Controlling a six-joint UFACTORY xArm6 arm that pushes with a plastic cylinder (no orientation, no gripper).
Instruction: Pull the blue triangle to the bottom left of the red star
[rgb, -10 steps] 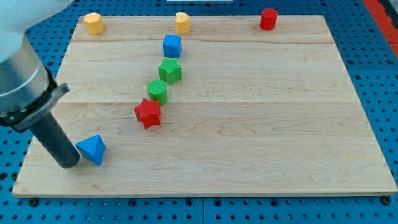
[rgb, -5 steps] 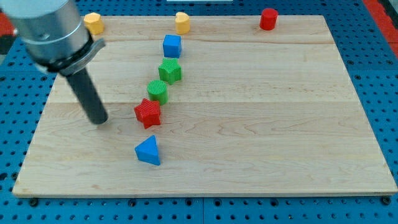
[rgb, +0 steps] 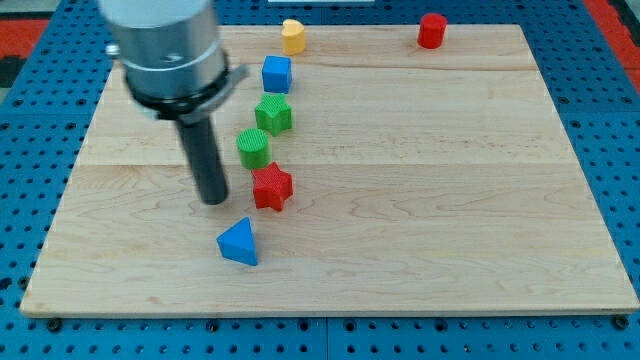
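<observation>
The blue triangle (rgb: 238, 243) lies on the wooden board (rgb: 420, 200) near the view's bottom, left of centre. The red star (rgb: 272, 187) sits just above and to the right of it, so the triangle is at the star's bottom left. My tip (rgb: 213, 200) rests on the board left of the red star, a short gap away, and above the blue triangle. The rod rises to the arm's grey body at the view's top left.
A green cylinder (rgb: 254, 148), a green star (rgb: 273, 114) and a blue cube (rgb: 277, 73) run in a line above the red star. A yellow block (rgb: 293, 36) and a red cylinder (rgb: 431, 30) stand at the board's top edge.
My tip has moved right, toward the red star. The red star has shifted right. The blue triangle, pushed right earlier, has stayed put since. The arm now hides the top-left yellow block.
</observation>
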